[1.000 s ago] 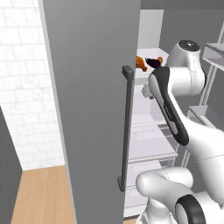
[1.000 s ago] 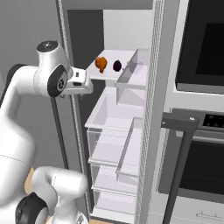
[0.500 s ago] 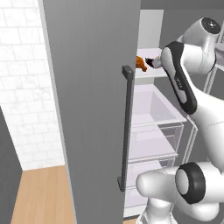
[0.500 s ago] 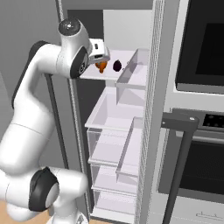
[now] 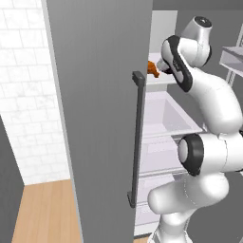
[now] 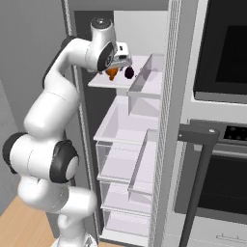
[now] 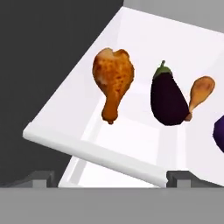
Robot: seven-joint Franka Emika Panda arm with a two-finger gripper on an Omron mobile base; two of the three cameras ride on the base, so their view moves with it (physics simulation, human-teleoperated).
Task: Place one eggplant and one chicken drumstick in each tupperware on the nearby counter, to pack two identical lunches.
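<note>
Food on a white fridge shelf (image 7: 83, 144)

A browned chicken drumstick (image 7: 112, 81) lies nearest, a dark purple eggplant (image 7: 168, 98) beside it; a second drumstick (image 7: 199, 94) touches the eggplant's far side, and another purple shape (image 7: 219, 133) sits at the frame's edge.

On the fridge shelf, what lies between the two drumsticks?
In the hand view, one eggplant lies between the near drumstick and the far drumstick, overlapping the far one.

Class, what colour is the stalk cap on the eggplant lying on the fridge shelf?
Green, atop the glossy dark purple eggplant; clearest in the hand view.
</note>
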